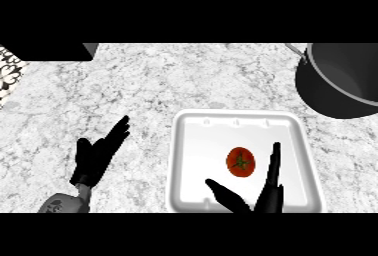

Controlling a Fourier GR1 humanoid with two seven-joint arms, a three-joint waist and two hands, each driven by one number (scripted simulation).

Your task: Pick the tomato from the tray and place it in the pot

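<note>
**On the Counter: Tomato in the Tray, Right Hand Spread Beside It**

On the speckled grey stone counter (148,80) lay a white tray (193,150) with a raised rim, placed right of centre in the head view. The tomato (241,162), red with a dark green stem scar facing up, sat on the tray's floor about at its middle. The right hand (267,197) entered from the lower edge over the tray's near part, its fingers (274,160) straight and pointing away from the robot just to the right of the tomato, and its thumb (225,194) splayed out to the left below the tomato. The hand was released and grasped nothing; whether the fingers touched the tomato's side could not be told. The left hand (96,160) showed well to the left of the tray, over bare counter, fingers straight and relaxed, holding nothing. The pot (339,95), dark grey with a lighter rim, stood at the upper right, apart from the tray and partly cut off by the view's edge. A black block (48,51) occupied the upper left corner.
</note>
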